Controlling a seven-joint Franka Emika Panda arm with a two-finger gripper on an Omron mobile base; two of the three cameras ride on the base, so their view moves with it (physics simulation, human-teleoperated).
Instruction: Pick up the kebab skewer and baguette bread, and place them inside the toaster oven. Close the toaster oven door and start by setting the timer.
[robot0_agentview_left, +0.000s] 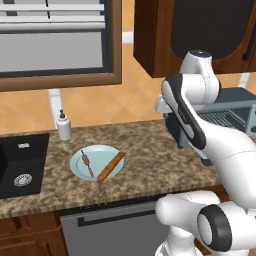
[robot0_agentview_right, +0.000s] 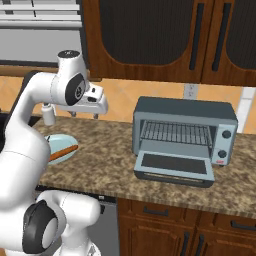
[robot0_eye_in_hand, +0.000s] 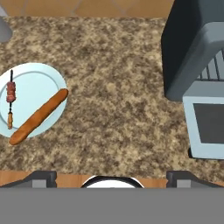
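The kebab skewer is a thin dark stick with reddish meat chunks, lying on a pale blue round plate at the left of the hand view. Right beside it sits the baguette bread, an orange-brown loaf poking over the rim. The countertop is speckled brown granite. The toaster oven, boxy blue-grey, sits center-right in the right base view, its toaster oven door folded down flat. The arm is bent over the counter and the gripper has its fingers spread wide, holding nothing.

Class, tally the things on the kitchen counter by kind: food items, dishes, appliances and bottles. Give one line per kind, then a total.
Food items: 2, kebab skewer and baguette bread
Dishes: 1, plate
Appliances: 1, toaster oven
Bottles: 1, soap dispenser
Total: 5
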